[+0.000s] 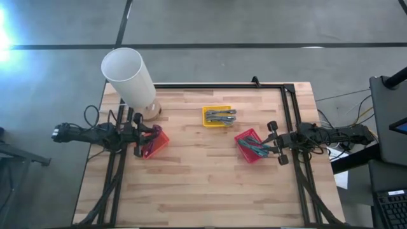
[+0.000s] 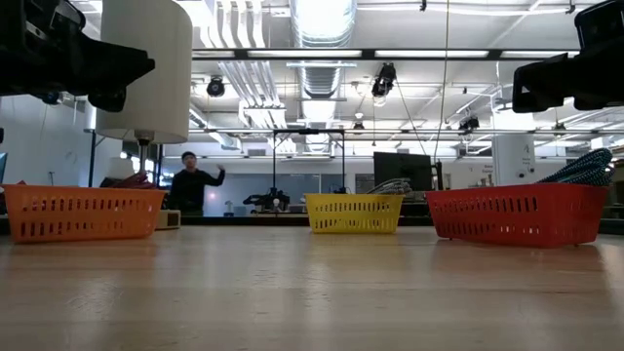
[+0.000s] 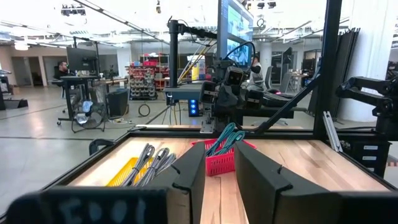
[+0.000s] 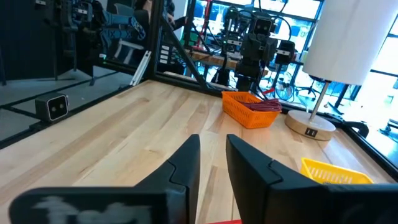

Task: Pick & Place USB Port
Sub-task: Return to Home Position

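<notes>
Yellow basket (image 1: pixel 217 117) sits mid-desk (image 1: pixel 203 184), holding grey USB cables (image 1: pixel 220 115). Left of it: orange basket (image 1: pixel 152 142) with reddish cables, left tool (image 1: pixel 137 135) hovering at its edge, fingers a narrow gap apart, empty. Right of the yellow basket: red basket (image 1: pixel 250 145) with teal cables (image 1: pixel 255 147); right tool (image 1: pixel 278 142) beside it, narrow gap, empty. White lamp (image 1: pixel 129 77) stands behind the orange basket.

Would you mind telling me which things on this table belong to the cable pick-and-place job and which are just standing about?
Belonging to the job:
- orange basket, under the left gripper
- yellow basket of grey cables
- red basket of teal cables, by the right gripper

Just standing about:
- white lamp
- person in the room behind
</notes>
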